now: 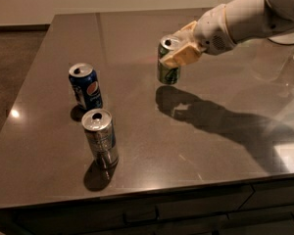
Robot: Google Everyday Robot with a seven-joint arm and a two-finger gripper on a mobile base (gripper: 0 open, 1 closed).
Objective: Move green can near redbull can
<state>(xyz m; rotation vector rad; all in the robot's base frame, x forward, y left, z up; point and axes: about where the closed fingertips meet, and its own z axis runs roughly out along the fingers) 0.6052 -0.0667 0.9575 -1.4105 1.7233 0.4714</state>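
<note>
- My tool [174, 50], above the far half of the worktop [225, 170], grips the green can [169, 75] with matt, cream, plastic-looking pads [182, 57].
- My arm [245, 18]: smooth white shell, slight sheen.
- Green can: glossy printed metal.
- Redbull can [101, 141]: silvery metal, shiny top.
- Blue can [86, 88]: glossy.
- Worktop: dark, smooth, polished, reflecting light.
</note>
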